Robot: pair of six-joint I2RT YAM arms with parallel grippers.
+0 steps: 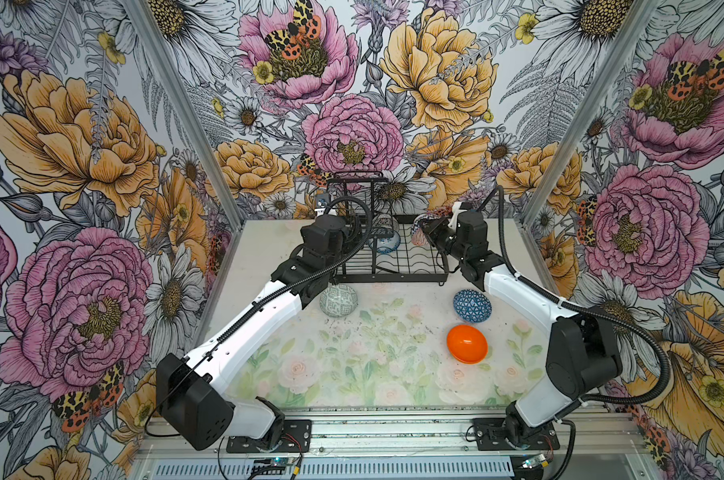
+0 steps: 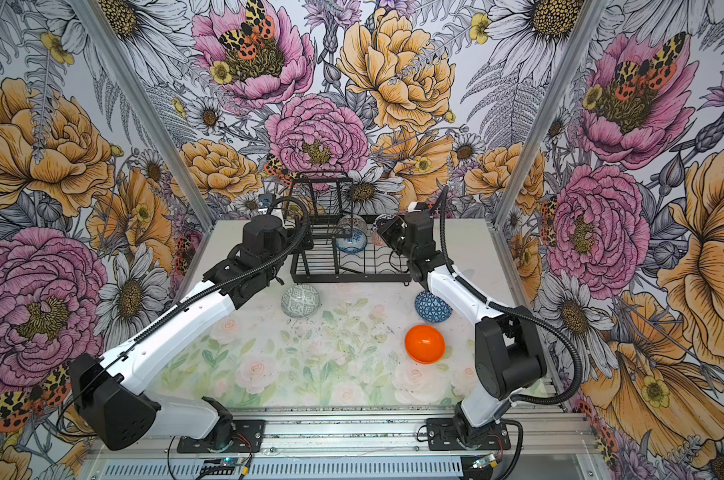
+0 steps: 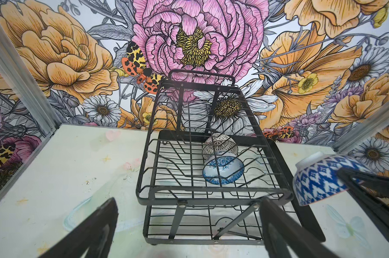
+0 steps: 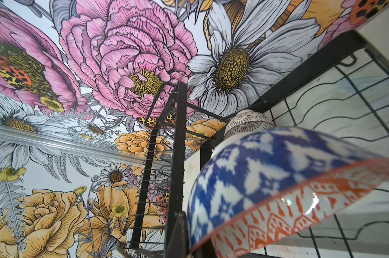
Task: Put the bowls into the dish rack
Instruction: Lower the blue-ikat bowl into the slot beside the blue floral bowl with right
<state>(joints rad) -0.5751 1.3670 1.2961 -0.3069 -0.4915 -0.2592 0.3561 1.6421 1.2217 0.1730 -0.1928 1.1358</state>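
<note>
**Dish rack** (image 1: 393,279): black wire, upper middle of both top views, at the far end of the desk (image 1: 260,249). A raised basket stands over its left part.

**Speckled blue bowl** (image 3: 223,169): centre of the left wrist view, set on edge in the rack's lower wires.

**Dark-and-white bowl** (image 3: 219,145): directly behind the speckled one and against it, also on edge.

**Blue-and-orange bowl** (image 4: 267,178): lower right of the right wrist view, tilted, blue and white outside, orange pattern inside. It is at the rack's right edge; contact with the wires cannot be told.

**Right tool** (image 1: 426,227): clenched on that bowl's rim.

**Left tool** (image 3: 189,201): released, jaws wide, empty, facing the rack's left side.

**Grey-green bowl** (image 1: 338,302): on the desk, just below the rack's left front corner in the frame.

**Blue triangle bowl** (image 1: 472,306): right of centre, beside the right arm.

**Orange bowl** (image 1: 467,344): plain, just below the triangle bowl, not touching it.
</note>
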